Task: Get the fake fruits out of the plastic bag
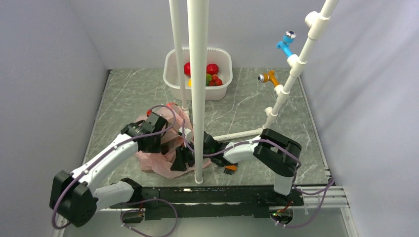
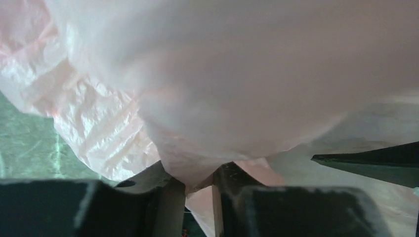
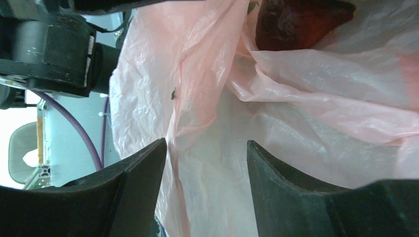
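The pink plastic bag (image 1: 157, 164) lies crumpled at the near middle of the table. My left gripper (image 1: 154, 139) presses into its left side. In the left wrist view the jaws (image 2: 200, 174) are pinched on a fold of the bag (image 2: 222, 74). My right gripper (image 1: 184, 158) is at the bag's right side. In the right wrist view it (image 3: 205, 148) is open, with bag film (image 3: 321, 98) between the fingers. A dark red fruit (image 3: 301, 19) shows through the film beyond them. Red fruits (image 1: 212, 69), a green piece (image 1: 208, 77) and a bit of yellow (image 1: 189, 82) lie in the white tub (image 1: 173, 74).
A white vertical pole (image 1: 198, 89) stands just in front of the bag and hides part of it. An orange-handled tool (image 1: 230, 169) lies by the right arm. A white pipe frame (image 1: 286, 84) with blue and orange clamps rises at the right.
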Robot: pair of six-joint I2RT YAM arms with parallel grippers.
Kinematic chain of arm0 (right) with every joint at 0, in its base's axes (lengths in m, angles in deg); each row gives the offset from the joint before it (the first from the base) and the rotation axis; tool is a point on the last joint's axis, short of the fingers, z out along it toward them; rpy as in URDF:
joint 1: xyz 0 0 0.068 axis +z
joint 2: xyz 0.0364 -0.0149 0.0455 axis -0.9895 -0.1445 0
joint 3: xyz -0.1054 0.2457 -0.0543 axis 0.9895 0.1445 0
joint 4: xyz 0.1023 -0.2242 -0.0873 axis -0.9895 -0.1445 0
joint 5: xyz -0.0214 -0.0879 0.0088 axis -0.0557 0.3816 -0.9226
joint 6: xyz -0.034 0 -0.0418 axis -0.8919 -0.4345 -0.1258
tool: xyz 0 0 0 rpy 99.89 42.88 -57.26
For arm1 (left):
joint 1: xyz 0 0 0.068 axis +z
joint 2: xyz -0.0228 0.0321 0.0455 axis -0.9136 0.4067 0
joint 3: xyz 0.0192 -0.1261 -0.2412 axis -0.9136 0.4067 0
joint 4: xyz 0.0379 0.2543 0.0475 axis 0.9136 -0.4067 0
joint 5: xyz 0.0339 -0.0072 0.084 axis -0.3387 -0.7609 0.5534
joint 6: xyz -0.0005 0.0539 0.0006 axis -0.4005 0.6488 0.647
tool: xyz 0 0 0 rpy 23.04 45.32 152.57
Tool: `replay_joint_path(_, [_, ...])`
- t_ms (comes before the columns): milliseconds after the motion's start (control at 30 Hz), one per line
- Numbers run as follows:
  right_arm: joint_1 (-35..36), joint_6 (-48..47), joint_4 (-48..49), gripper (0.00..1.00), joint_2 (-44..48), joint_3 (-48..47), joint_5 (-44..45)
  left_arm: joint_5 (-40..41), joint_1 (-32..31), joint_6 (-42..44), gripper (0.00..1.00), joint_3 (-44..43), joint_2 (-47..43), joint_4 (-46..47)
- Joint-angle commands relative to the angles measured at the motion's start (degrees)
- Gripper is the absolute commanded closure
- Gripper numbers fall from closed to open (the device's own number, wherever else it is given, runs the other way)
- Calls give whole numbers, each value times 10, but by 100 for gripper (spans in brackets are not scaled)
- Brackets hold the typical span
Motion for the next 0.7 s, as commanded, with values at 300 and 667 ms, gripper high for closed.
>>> replay_joint_path(300, [-52, 7, 1, 43, -66, -140, -20, 38, -6, -26, 99, 45, -102, 41])
replay_joint_path(667, [-29, -5, 14, 62, -154, -124, 48, 73, -72, -44, 100, 36, 8, 23])
